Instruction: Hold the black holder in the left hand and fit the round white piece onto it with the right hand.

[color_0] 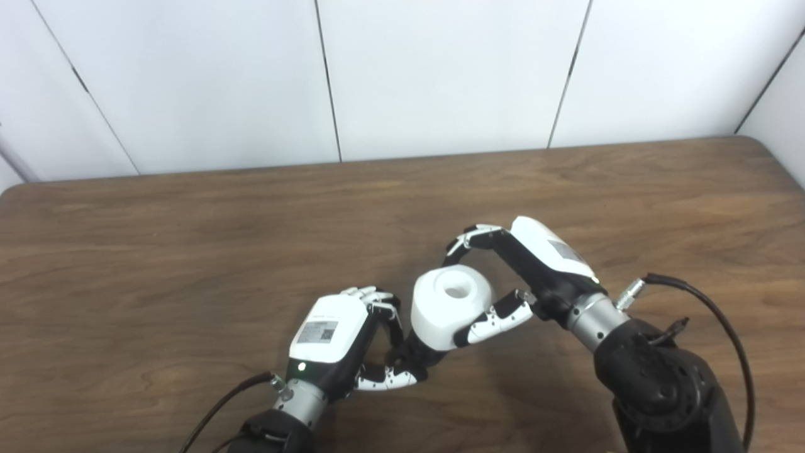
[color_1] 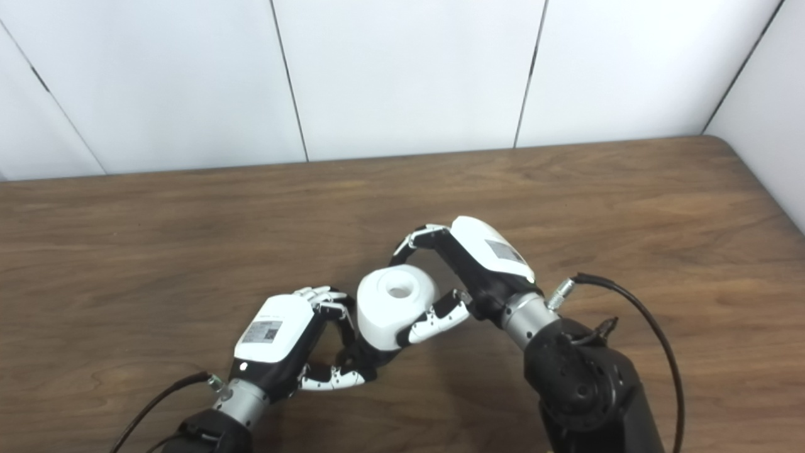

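Observation:
The round white piece (color_0: 448, 304) has a hole in its top and sits on the black holder (color_0: 420, 352), of which only the lower part shows beneath it. My left hand (color_0: 343, 343) is shut on the black holder at its base, low over the table. My right hand (color_0: 522, 277) is shut on the round white piece, fingers curled behind it and thumb across its front. The same scene shows in the right eye view, with the white piece (color_1: 395, 304), left hand (color_1: 283, 343) and right hand (color_1: 468, 267).
The wooden table (color_0: 188, 251) spreads wide around both hands. A white panelled wall (color_0: 440, 75) stands behind its far edge. A black cable (color_0: 710, 302) loops from my right wrist, and another (color_0: 217, 402) trails from my left wrist.

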